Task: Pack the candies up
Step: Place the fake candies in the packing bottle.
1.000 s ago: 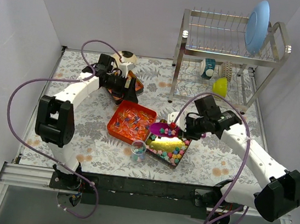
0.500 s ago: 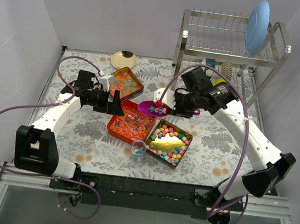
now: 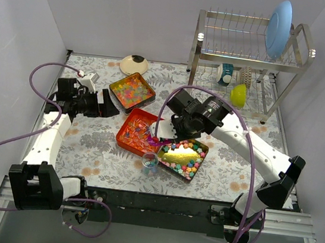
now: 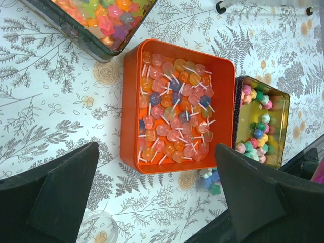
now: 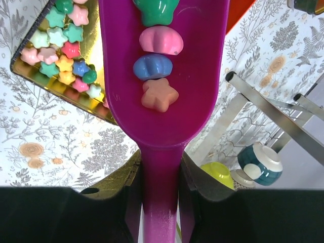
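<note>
- Now, R gripper [image 5: 159,192]: jaws clamped on purple scoop [image 5: 121,76] handle; star candies [image 5: 159,95] in its bowl, just ahead of jaws.
- L gripper [image 4: 158,188]: jaws wide, empty.
- We judge: mid-transfer; next we tip over small cup [image 3: 150,162], w/ tight aim.

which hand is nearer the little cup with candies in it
Right. The right hand, gripping the purple scoop, hangs just behind the cup; the left hand sits open well off to its back left.
</note>
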`<move>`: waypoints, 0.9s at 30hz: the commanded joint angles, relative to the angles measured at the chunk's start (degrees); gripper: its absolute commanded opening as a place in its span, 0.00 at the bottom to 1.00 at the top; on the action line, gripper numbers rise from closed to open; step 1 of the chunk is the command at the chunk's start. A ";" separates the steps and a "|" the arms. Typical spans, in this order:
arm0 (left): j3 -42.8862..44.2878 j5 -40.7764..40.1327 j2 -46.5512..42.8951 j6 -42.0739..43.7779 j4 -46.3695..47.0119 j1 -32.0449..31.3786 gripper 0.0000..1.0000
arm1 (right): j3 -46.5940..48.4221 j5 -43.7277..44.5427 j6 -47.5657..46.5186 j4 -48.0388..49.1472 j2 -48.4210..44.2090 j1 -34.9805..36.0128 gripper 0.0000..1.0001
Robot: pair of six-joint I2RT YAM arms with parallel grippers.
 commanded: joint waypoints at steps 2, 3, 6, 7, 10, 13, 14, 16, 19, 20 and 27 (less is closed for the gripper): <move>-2.31 1.61 -3.54 -0.92 1.30 1.58 0.98 | -1.62 6.79 -6.98 -1.37 0.29 3.25 0.01; -2.57 1.61 -3.89 -0.92 1.30 1.67 0.98 | -1.97 7.14 -7.07 -1.45 0.29 4.13 0.01; -3.01 1.09 -4.15 -0.74 1.48 2.02 0.98 | -2.50 8.19 -7.16 -1.54 0.55 6.41 0.01; -3.10 1.09 -4.33 -0.83 1.57 2.11 0.98 | -3.37 8.55 -7.16 -1.46 0.64 7.03 0.01; -3.19 1.70 -4.85 -1.01 1.83 2.55 0.98 | -4.17 11.01 -6.89 -1.28 1.08 9.23 0.01; -3.37 3.01 -5.47 -1.36 2.18 2.81 0.98 | -4.09 14.35 -7.42 -1.46 1.61 11.16 0.01; -3.45 2.93 -5.47 -1.44 2.27 2.90 0.98 | -4.35 15.05 -8.38 -1.46 1.61 11.60 0.01; -3.37 3.02 -5.56 -1.45 2.36 2.99 0.98 | -4.79 17.60 -8.82 -1.46 1.61 12.75 0.01; -2.84 3.11 -5.65 -1.53 2.27 2.99 0.98 | -4.79 19.88 -9.44 -1.46 1.78 13.63 0.01; -2.49 3.46 -5.74 -1.62 2.27 3.08 0.98 | -4.88 20.24 -9.70 -1.46 1.87 13.80 0.01; -0.47 5.04 -5.39 -1.53 1.74 3.08 0.97 | -5.84 22.26 -10.23 -1.37 1.52 14.33 0.01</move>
